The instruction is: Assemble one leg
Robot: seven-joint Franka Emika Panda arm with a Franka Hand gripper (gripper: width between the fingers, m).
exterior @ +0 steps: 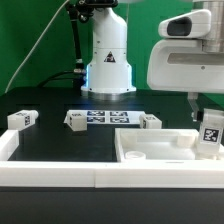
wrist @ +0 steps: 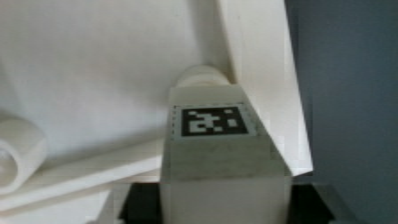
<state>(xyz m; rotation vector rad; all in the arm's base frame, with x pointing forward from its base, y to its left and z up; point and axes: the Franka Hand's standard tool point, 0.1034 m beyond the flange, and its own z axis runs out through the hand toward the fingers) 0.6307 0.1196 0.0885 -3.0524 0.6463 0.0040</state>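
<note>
Wrist view: our gripper (wrist: 215, 200) jaws tight around the smooth white round-topped leg (wrist: 217, 150), dark fingers (wrist: 139, 205) mostly cut off.

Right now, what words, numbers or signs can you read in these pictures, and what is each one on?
No words or numbers are readable.
Triangular sign on the robot base: too small to read.
Square tag on the leg: pattern only, no text.
Tags on the marker board: patterns only.
</note>
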